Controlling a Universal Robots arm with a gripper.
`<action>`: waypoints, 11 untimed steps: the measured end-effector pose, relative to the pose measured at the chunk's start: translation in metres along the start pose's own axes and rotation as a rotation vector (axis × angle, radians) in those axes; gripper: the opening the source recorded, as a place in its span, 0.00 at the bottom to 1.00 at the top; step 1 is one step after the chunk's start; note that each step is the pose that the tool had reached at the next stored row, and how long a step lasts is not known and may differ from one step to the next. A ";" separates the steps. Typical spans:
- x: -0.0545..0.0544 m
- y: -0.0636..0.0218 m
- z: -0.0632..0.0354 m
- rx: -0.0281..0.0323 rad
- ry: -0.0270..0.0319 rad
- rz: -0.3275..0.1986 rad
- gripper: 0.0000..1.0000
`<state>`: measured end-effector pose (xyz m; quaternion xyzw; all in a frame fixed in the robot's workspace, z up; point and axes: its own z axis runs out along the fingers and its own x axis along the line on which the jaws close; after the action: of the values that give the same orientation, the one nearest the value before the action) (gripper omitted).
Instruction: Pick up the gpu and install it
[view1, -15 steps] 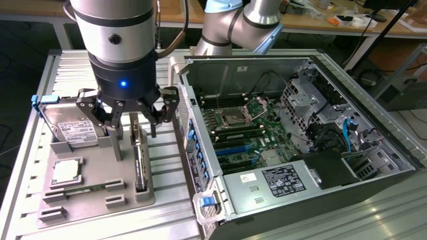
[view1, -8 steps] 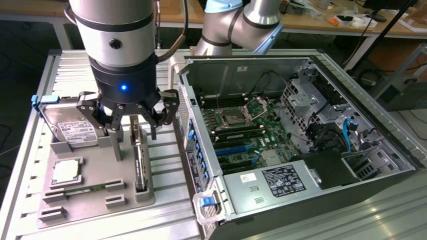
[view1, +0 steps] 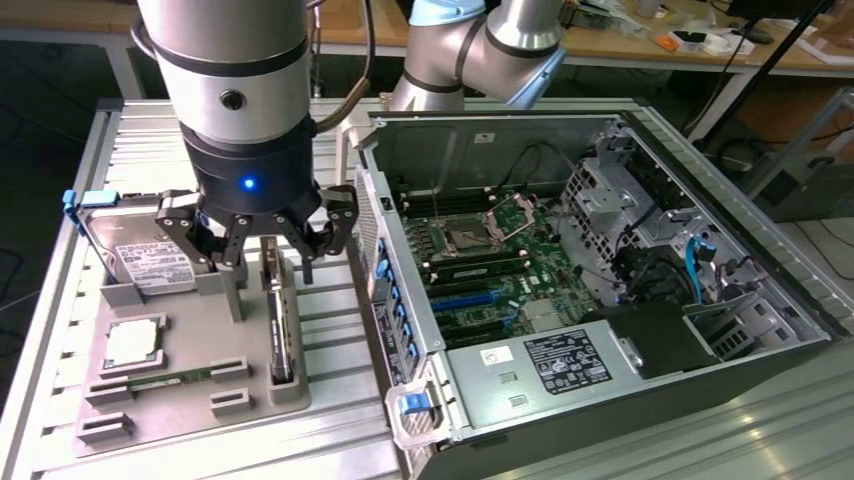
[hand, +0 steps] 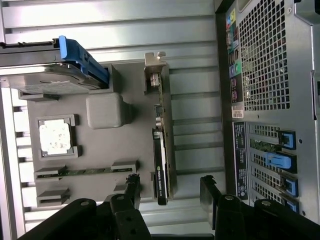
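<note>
Gpu (hand: 162, 140) on edge (thin, dark)

No print legible from where I stand. Labels on drive (view1: 150, 262), power supply (view1: 567, 362), case rear (hand: 235, 90) and gpu (hand: 160, 170) edge (green marks) are too small to read.

**Gripper wide open, pointing straight down**

The arm (view1: 234, 80) is standing vertical, and its wrist (view1: 248, 183) is pointing straight down with a blue light glowing on it. The gripper (view1: 271, 262) is hanging below, its fingers (hand: 210, 192) spreading wide apart and gripping nothing.
</note>
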<state>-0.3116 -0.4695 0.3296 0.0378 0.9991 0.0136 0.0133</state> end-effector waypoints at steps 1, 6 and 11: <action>0.000 0.0000 0.0005 -0.0001 0.0000 0.000 0.60; 0.000 -0.0002 0.0034 -0.0001 0.0000 0.000 0.60; 0.000 -0.0004 0.0061 0.0000 0.0000 0.000 0.60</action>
<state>-0.3117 -0.4698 0.3235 0.0378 0.9991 0.0136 0.0134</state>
